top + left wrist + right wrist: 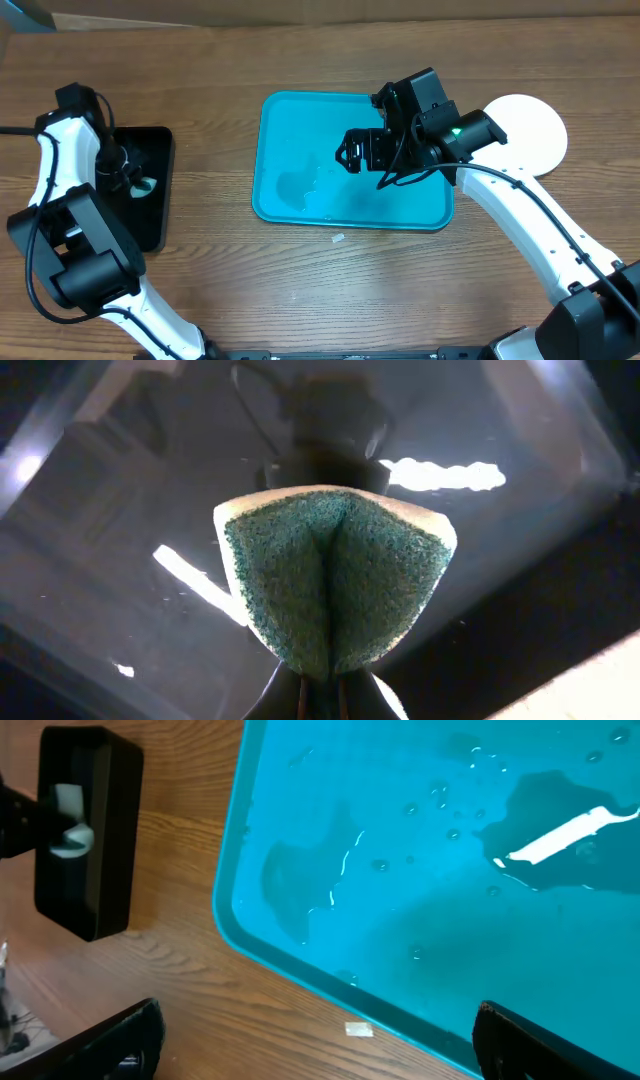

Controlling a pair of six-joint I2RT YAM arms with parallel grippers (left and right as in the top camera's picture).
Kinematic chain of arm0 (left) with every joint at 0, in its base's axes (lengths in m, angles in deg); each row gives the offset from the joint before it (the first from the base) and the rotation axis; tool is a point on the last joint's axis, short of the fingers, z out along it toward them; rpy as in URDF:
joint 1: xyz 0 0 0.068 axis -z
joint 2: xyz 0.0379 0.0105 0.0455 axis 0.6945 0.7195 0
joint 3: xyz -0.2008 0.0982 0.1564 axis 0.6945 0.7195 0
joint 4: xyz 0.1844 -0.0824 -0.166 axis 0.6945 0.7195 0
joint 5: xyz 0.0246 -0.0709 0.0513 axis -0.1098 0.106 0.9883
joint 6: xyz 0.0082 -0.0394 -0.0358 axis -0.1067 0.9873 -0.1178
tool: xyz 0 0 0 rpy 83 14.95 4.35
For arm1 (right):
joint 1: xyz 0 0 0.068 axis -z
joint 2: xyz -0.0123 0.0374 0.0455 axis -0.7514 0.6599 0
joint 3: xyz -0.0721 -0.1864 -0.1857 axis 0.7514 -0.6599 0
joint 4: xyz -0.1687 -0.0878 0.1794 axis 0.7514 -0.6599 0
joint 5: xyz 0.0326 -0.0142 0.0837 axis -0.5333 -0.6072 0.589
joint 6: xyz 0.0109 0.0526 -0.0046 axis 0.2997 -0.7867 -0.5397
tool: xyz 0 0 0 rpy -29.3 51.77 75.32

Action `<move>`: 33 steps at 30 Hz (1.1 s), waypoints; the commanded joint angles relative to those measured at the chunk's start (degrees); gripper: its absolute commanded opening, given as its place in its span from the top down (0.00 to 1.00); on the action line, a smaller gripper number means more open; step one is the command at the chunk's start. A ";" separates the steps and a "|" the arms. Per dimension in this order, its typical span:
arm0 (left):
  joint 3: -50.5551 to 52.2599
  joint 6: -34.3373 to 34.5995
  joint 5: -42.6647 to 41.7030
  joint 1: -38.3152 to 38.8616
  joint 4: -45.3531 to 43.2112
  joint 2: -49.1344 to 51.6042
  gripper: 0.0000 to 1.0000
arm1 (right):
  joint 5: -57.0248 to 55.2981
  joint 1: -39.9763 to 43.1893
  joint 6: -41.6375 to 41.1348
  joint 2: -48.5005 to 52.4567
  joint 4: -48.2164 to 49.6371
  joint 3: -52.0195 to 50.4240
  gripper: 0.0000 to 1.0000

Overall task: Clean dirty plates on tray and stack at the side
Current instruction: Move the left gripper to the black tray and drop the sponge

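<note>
overhead view: a wooden table [210,270] with the turquoise tray [300,120] at its centre. my right gripper [345,153] hangs over the middle of the tray, its jaws spread wide and holding nothing. the tray floor shows darker wet patches near its left side. the plates [530,135] lie off the tray, on the table just beyond its right end. i see one white round top, partly covered by my right arm, and cannot tell how many are stacked under it. at the far left my left gripper [135,178] is above a black tray [155,215], jaws pressed together on a sponge [146,186]. a small white scrap [338,239] lies on the table just in front of the turquoise tray.

left wrist view: the sponge [335,575] is folded in half, green scouring face outward with a pale foam edge. it is pinched at its lower end between my fingers [275,700]. behind it is the glossy black tray [110,580], carrying bright reflections.

right wrist view: my two dark fingertips [110,1040] sit far apart at the bottom corners. between them are the wet tray [420,910], beaded with droplets, and wood with the scrap [358,1029] beside the rim. the black tray [95,880] is at upper left.
</note>
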 commanded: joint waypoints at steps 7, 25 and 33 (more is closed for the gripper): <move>-0.52 -0.11 -0.63 -2.54 -2.95 0.15 0.96 | -2.16 -0.07 -0.28 -0.55 0.66 0.09 0.00; 2.05 -1.81 -1.73 -2.62 -6.12 7.13 0.58 | -2.14 -0.07 -0.26 -0.55 0.02 0.09 0.00; -1.62 -1.75 -1.62 -2.64 -2.97 5.51 0.30 | -2.14 -0.07 -0.26 -0.55 0.02 0.09 0.00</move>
